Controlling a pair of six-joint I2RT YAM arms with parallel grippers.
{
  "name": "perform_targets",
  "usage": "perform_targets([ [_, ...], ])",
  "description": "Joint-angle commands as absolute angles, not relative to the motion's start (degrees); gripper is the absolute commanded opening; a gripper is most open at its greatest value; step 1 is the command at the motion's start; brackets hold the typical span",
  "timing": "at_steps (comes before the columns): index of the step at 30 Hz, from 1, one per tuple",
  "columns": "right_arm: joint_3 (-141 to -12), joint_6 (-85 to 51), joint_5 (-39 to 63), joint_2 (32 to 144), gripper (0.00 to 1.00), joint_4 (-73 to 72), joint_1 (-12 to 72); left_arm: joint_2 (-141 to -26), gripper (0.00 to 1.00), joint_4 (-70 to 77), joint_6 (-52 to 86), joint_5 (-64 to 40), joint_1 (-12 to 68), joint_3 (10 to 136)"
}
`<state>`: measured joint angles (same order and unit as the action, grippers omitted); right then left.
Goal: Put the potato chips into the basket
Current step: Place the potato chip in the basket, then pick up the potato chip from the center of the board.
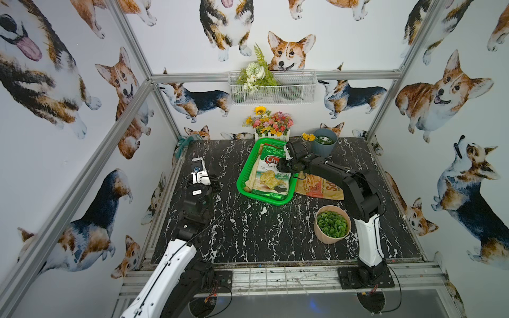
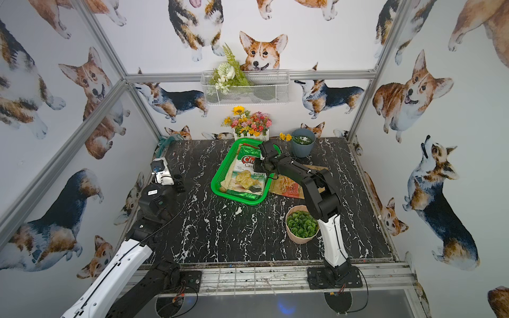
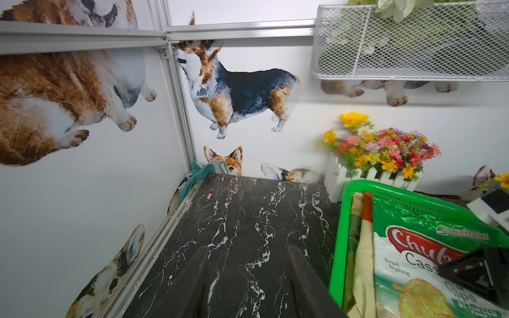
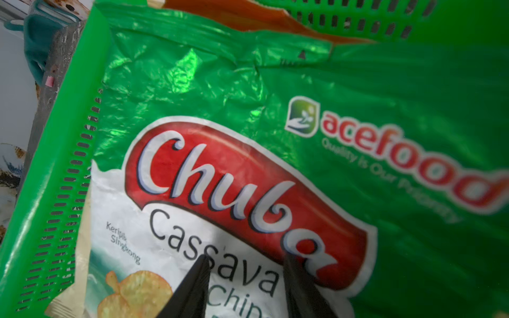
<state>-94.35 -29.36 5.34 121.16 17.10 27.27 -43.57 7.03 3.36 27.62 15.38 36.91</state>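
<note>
The tabletop (image 1: 248, 236) is a black marble-look slab veined in white. It is boxed in by aluminium rails and white walls papered with corgis, with a picket flower box (image 1: 271, 128) and a white wire wall basket (image 1: 272, 89) at the back. The green basket (image 1: 243, 173) is glossy plastic with slotted sides and rounded corners. It sits toward the back of the tabletop with its long axis running front to back. On top inside it lies the crinkly, shiny green-and-white Chuba bag (image 1: 271, 176), lengthwise with the basket and logo end toward the back wall. Cream bag edges (image 1: 254, 176) peek out beneath its left side. The tan-and-red bag (image 1: 322, 190) lies flat on the tabletop just beside the basket's right side. The right end effector (image 4: 246, 260) hovers low over the Chuba bag, fingers parted, gripping nothing. The left end effector (image 3: 246, 252) hangs over bare tabletop left of the basket, also parted and empty.
</note>
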Motion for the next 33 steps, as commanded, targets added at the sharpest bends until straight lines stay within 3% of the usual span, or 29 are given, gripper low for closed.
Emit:
perform_targets([
  [1, -93.99, -30.32, 6.48, 119.65, 0.48, 19.89, 27.14, -43.84, 0.49, 7.58, 4.53, 27.30, 15.14, 36.90],
  [9, -102.74, -30.23, 7.54, 116.17, 0.48, 21.59, 27.51, -47.60, 0.49, 5.44, 6.33, 21.96, 15.14, 39.22],
  [17, -91.63, -31.29, 3.53, 103.61, 0.50, 18.29, 23.34, -54.54, 0.49, -2.96, 6.24, 11.43, 15.23, 46.86],
  [22, -77.23, -36.34, 5.19, 92.50, 0.54, 13.93, 14.46, -61.45, 0.51, -7.18, 5.65, 2.77, 16.59, 52.04],
  [26, -67.83, -37.71, 6.94, 86.36, 0.60, 11.78, 5.12, -67.41, 0.52, -8.91, 3.86, 1.54, 21.03, 56.03],
  [33, -61.07, -38.31, 13.93, 90.26, 0.61, 12.65, -12.17, -76.81, 0.53, -9.38, 0.92, 2.97, 30.10, 61.77],
])
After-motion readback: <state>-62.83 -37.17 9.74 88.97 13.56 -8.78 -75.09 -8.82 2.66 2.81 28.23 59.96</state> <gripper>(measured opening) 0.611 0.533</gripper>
